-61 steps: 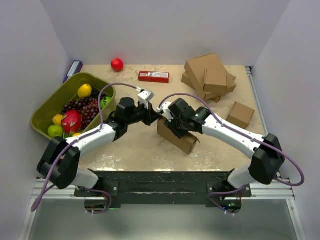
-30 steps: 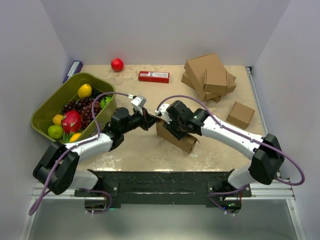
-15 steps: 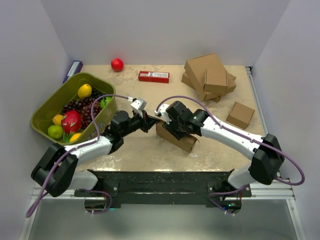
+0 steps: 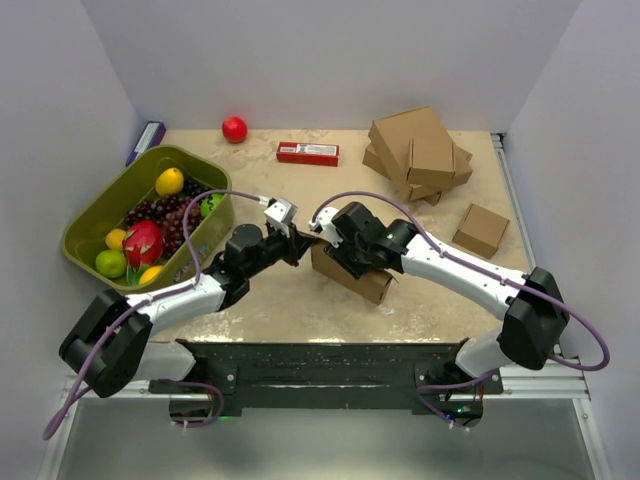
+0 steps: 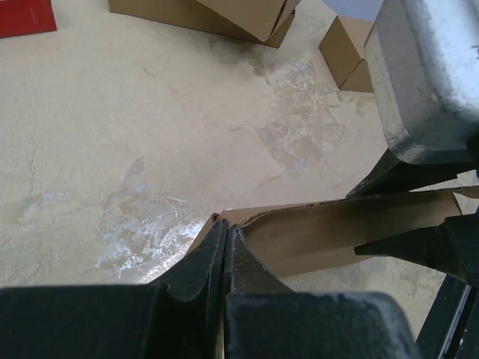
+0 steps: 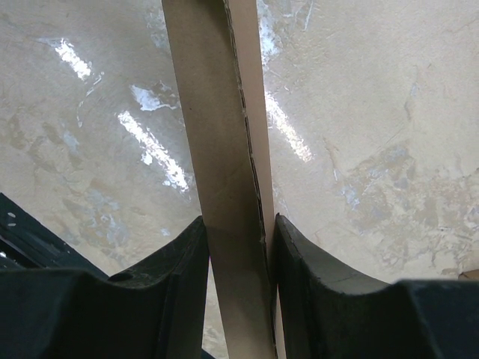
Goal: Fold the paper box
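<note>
Two pincers, one paper box (image 4: 357,279): right pincer (image 6: 238,228) clamped on it, left pincer (image 5: 224,229) together at its corner.

I can read no text anywhere from here. The flat red packet (image 4: 307,153) on the surface (image 4: 290,300) carries pale print, too small to make out.

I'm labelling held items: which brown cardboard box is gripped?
The thin paper box in the middle, clamped by the right gripper; the stacked pile and small cube box sit untouched.
</note>
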{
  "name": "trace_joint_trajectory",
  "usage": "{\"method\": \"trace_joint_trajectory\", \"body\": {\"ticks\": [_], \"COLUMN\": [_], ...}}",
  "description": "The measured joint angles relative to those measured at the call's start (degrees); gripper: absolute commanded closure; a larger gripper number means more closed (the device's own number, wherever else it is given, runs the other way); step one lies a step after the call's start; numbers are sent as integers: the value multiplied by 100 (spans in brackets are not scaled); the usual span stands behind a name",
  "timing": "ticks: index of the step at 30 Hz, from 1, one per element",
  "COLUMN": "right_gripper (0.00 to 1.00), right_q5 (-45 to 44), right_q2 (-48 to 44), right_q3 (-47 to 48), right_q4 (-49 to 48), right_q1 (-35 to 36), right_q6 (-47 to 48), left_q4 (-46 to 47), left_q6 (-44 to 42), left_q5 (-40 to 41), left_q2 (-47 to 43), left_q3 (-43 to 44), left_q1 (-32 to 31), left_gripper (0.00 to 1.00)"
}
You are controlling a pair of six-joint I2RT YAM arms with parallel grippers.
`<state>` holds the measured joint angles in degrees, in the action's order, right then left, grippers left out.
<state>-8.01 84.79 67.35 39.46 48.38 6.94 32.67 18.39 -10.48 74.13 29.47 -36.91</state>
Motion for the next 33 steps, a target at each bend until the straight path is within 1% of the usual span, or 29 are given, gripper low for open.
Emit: {"method": "trace_joint_trajectory", "body": {"ticks": [11,18,26,29,30,31,33], "right_gripper": [97,97,98,98,98,98,97], "right_q5": [-7,-22,-50,-66,-68,-72,-90], "right_q2": [-46,-57,-83,-81,-83,-83,-83], "right_q3": [-74,-92,-129,-129,-129,-129,-133], "right_q4": [-122,-162,-223,-227,-227,-229,-234], "right_q1": [-2,-2,-2,-2,-2,-2,-2], "right_q6": [22,17,15,15,13,13,11], "left_q4": [-61,-39,-17,4,7,15,42], "left_q6": [-149,-173,-208,-212,-212,-212,-238], "left_q5": [13,26,9,2,2,2,0], "left_q2": [61,118,219,249,254,260,280], "left_q3": [81,107,125,138,140,142,144], "left_q1": [-2,-4,-4,-4,-4,-4,-2], "left_gripper": [100,93,89,92,96,99,100]}}
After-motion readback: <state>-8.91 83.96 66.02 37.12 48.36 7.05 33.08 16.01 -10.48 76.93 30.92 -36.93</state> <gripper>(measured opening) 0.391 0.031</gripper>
